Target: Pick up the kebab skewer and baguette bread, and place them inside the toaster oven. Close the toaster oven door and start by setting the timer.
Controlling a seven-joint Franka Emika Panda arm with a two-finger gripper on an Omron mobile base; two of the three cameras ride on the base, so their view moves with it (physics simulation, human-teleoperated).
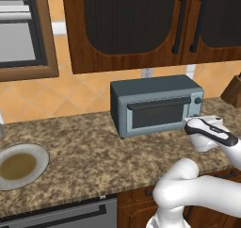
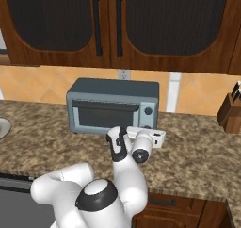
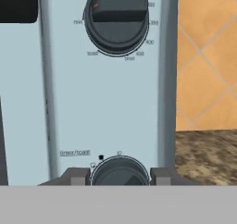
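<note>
Toaster oven front panel carries small printed markings. Around upper knob: "min" at left, "toast" at lower left, "broil" below, numbers "400" and "450" at lower right, "350" at right; further number near top right too blurred to read. Above lower knob: label "timer/toast" at left, black dot and small number, likely "10", at dial top. Base views: markings too small to read.
</note>
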